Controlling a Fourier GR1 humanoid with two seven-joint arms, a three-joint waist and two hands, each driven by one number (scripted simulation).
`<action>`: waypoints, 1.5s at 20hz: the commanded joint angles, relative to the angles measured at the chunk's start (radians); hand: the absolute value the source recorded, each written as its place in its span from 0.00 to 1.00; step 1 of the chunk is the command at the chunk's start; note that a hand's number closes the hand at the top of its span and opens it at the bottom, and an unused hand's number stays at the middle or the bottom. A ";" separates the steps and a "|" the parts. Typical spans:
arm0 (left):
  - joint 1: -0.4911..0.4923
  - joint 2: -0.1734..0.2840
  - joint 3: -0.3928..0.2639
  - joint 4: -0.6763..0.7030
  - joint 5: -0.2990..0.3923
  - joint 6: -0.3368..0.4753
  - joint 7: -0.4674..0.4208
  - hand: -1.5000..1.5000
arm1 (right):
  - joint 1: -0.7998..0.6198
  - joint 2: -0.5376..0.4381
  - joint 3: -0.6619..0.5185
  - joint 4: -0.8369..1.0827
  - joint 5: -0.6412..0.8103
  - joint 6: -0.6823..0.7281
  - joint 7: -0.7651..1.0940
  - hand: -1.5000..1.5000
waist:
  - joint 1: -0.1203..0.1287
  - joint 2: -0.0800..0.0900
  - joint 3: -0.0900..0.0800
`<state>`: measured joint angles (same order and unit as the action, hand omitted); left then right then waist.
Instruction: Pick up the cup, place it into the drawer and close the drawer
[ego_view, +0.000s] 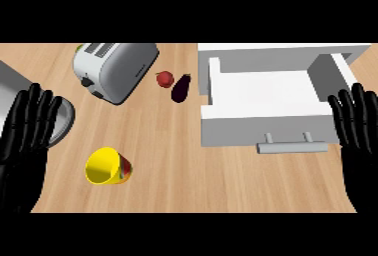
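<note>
— Where is the cup (108, 166)?

— On the wooden counter, toward the lower left. It is yellow, with red and green markings on its outside, and lies tipped on its side, mouth toward the left.

— And the drawer (266, 102)?

— White, pulled open at the upper right, its grey bar handle facing the lower edge. It lies well apart from the cup.

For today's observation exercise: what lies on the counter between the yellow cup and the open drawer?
In the head view, only bare wooden counter lies between the yellow cup and the open drawer; nothing stands in that stretch.
</note>
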<state>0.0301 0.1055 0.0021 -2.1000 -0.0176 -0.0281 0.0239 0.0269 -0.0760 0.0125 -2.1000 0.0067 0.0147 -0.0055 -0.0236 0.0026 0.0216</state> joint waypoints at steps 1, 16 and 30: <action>-0.027 0.032 0.037 0.058 0.079 -0.074 -0.053 0.00 | 0.065 0.031 0.029 0.018 0.038 -0.008 -0.075 0.00 | 0.020 -0.003 -0.022; 0.025 0.150 0.171 0.311 0.571 -0.440 0.007 0.00 | -0.130 -0.071 -0.038 0.146 -0.093 0.126 0.083 0.00 | 0.025 -0.002 -0.022; -0.003 0.117 0.178 0.730 0.221 -0.471 -0.305 0.00 | -0.235 -0.057 -0.045 0.203 -0.045 0.105 0.078 0.00 | 0.024 -0.002 -0.022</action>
<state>0.0163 0.2331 0.1823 -1.4641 0.2929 -0.4964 -0.1849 -0.1955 -0.1593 -0.0650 -1.8806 -0.0761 0.1476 0.0625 -0.0004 0.0010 -0.0002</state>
